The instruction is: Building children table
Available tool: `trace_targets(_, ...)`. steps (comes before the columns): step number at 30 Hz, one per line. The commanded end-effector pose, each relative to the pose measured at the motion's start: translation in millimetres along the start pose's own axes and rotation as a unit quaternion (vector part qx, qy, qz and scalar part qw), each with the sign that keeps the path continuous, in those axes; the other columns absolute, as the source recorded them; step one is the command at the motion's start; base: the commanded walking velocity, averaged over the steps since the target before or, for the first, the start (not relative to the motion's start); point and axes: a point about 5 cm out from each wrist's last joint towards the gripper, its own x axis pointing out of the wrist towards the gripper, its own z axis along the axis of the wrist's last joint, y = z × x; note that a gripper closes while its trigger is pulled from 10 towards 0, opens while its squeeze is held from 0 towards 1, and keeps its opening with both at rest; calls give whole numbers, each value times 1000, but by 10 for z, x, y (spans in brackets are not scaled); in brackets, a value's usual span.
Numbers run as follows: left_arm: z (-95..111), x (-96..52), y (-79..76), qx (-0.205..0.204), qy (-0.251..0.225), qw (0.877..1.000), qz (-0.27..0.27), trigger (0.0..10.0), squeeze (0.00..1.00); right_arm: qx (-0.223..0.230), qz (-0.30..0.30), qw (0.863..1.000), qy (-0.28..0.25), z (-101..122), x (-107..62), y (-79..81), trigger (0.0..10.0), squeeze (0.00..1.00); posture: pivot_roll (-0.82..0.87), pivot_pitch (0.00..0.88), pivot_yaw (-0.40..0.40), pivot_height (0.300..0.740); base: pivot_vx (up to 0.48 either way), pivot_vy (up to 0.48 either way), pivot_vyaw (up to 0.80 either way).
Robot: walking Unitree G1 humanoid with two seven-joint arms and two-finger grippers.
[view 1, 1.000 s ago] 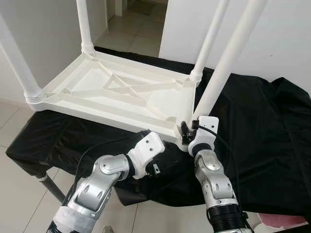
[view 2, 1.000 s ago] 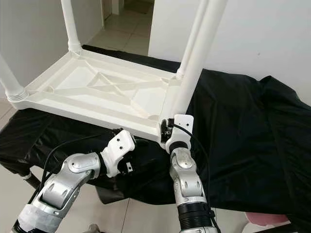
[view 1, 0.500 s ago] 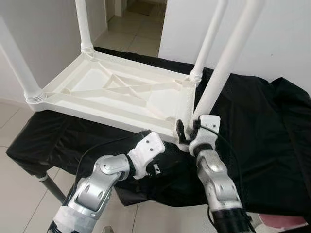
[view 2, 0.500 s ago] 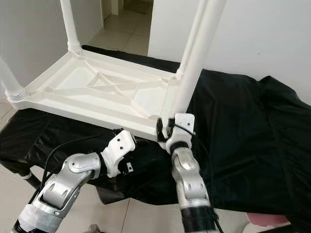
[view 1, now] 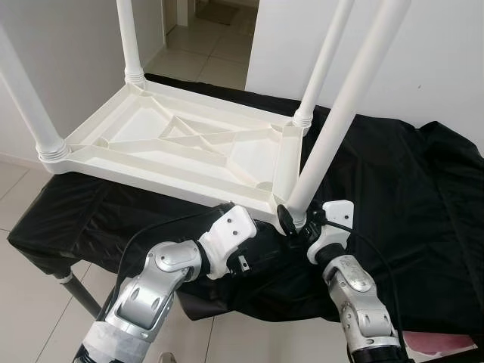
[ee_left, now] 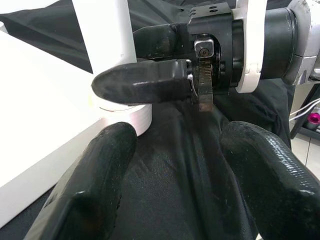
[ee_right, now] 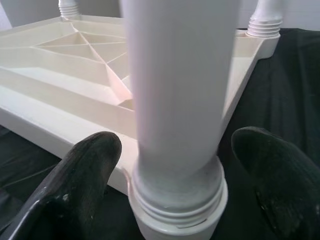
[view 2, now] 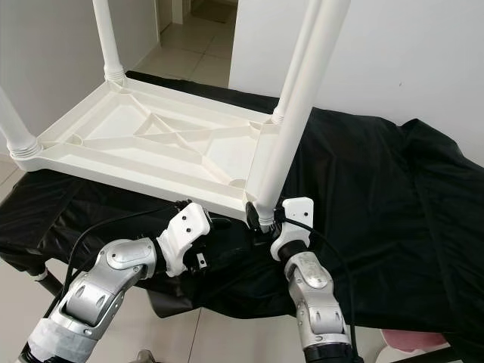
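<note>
**a:** so where's the right gripper (ee_right: 170,165) at? its two black fingers (ee_right: 80,170) are spread wide, one each side of the base of the near white leg (view 1: 333,128), not squeezing it as far as i can see. that leg leans a bit and its collar sits at the near right corner of the upside-down tabletop (view 1: 174,144).

**b:** yeah, and the left gripper (ee_left: 175,165) is spread too, holding nothing, just hovering over the black cloth (view 1: 408,181) close beside that same corner, pointing at the other gripper.

**a:** progress wise? i count four legs standing up out of the corners, far left one (view 1: 128,38), near left one (view 1: 30,106), far right one (view 1: 325,60), plus this one.

**b:** so i'd guess mostly done. the leaning leg probably needs seating or twisting home, can't tell if it's fully in. then flipping the table upright off the cloth-covered bench.
</note>
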Motion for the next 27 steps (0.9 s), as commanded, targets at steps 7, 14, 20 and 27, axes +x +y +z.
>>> trace_targets(7, 31, 0, 23, -1, -6, 1000, 20, 10000, 0, -32, 71, 997, -3, 68, 103, -216, 10000, 0, 38, 28, -97, 740, 0, 0, 0)
trace_targets(14, 38, 0, 45, 1, -5, 1000, 23, 10000, 0, -53, 140, 989, 11, 71, 249, -251, 10000, 0, 46, 29, -95, 740, 0, 0, 0)
trace_targets(20, 51, -7, 66, 1, -6, 1000, 28, 10000, 0, -80, 191, 978, 32, 45, 397, -262, 9725, 0, 56, 32, -98, 740, 0, 0, 0)
trace_targets(27, 55, -14, 75, 1, -6, 999, 33, 10000, 0, -92, 207, 973, 41, 24, 476, -290, 0, 0, 65, 36, -103, 740, 0, 0, 0)
